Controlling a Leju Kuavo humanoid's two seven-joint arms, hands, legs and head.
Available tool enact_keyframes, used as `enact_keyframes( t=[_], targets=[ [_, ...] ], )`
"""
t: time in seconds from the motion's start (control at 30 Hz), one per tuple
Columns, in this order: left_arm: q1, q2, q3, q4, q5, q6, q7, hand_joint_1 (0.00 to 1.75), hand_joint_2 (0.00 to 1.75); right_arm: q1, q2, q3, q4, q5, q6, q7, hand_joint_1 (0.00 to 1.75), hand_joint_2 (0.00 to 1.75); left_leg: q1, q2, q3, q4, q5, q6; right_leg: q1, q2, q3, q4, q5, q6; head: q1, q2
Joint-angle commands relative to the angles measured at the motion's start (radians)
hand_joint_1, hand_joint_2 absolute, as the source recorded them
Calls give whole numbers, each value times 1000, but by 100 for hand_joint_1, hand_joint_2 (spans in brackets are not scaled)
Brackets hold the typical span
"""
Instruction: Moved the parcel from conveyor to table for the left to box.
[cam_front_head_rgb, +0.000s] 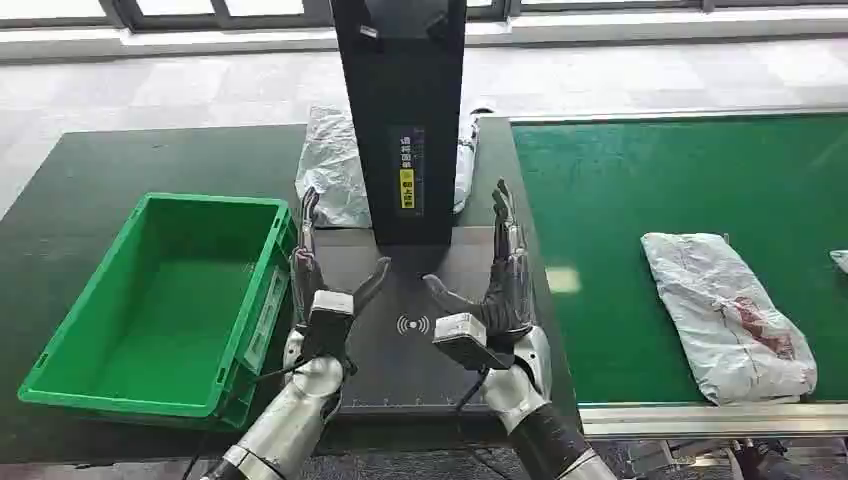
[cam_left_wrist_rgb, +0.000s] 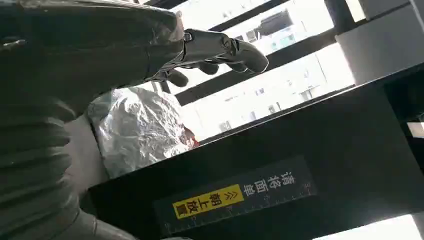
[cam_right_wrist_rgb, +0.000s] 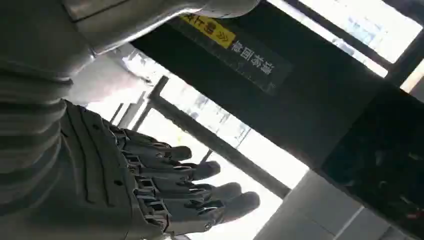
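A white plastic-wrapped parcel (cam_front_head_rgb: 728, 313) with a red patch lies on the green conveyor belt (cam_front_head_rgb: 640, 190) at the right. A silver-grey parcel (cam_front_head_rgb: 335, 168) lies on the dark table behind the black scanner column (cam_front_head_rgb: 402, 110); the left wrist view shows that parcel (cam_left_wrist_rgb: 135, 129) too. My left hand (cam_front_head_rgb: 322, 282) and right hand (cam_front_head_rgb: 495, 290) are raised over the dark scanner plate (cam_front_head_rgb: 410, 330), palms facing each other, fingers straight and apart, holding nothing. The left hand's fingers (cam_left_wrist_rgb: 220, 50) and the right hand's fingers (cam_right_wrist_rgb: 185, 185) are spread in the wrist views.
A green plastic crate (cam_front_head_rgb: 160, 300) stands on the dark table at the left, with nothing inside. Another white parcel's edge (cam_front_head_rgb: 840, 260) shows at the far right of the belt. The scanner column stands between my hands and the grey parcel.
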Motion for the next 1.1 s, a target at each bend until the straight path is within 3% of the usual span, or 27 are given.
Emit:
enact_keyframes(
  t=[0.03, 0.13, 0.23, 0.3, 0.4, 0.67, 0.83, 1.1],
  targets=[
    [-49, 10, 84, 100, -40, 0, -49, 0, 175, -7, 36, -563, 33, 526, 0, 257, 0, 175, 0, -5, 1, -1, 1, 0, 0, -2, 2, -1, 0, 0, 0, 0],
    [-51, 14, 107, 106, -52, 0, -49, 0, 175, 4, -4, -583, 59, 656, 0, 395, 0, 175, 0, -8, 1, -1, 1, 1, 0, -4, 5, -3, 1, 0, 1, 0],
    [-49, 17, 121, 114, -30, 0, -49, 0, 175, -8, -34, -616, 86, 781, 0, 517, 0, 175, 0, -3, 2, -1, 0, 1, -1, -2, 3, -2, 0, 0, 0, 0],
    [-49, 16, 122, 115, -31, 0, -49, 0, 175, -10, -36, -621, 92, 786, 0, 524, 0, 175, 0, -4, 2, -1, 0, 2, -1, -2, 3, -2, 0, 0, 0, 0],
    [-45, 9, 134, 119, -50, 0, -49, 0, 175, -24, -60, -640, 123, 881, 0, 617, 0, 175, -1, -3, 1, -1, 0, 2, -1, -1, 3, -2, 0, 0, 0, 0],
    [-42, -13, 178, 129, -85, 0, -49, 0, 175, -112, -182, -609, 435, 1061, 38, 938, 0, 175, -1, -3, 3, -1, 0, 3, -1, 1, 5, -4, 2, 1, 0, 0],
    [-47, -16, 195, 137, -89, 0, -49, 0, 175, -141, -223, -574, 534, 1094, 107, 1043, 0, 175, -1, -4, 2, -1, 0, 2, -1, 0, 4, -3, 1, 1, 0, 0],
    [-48, -16, 201, 138, -94, 0, -49, 0, 175, -152, -242, -549, 564, 1094, 138, 1083, 0, 175, -1, -1, 1, 0, -1, 2, -1, 1, 2, -1, 0, 1, 0, 0]
  ],
)
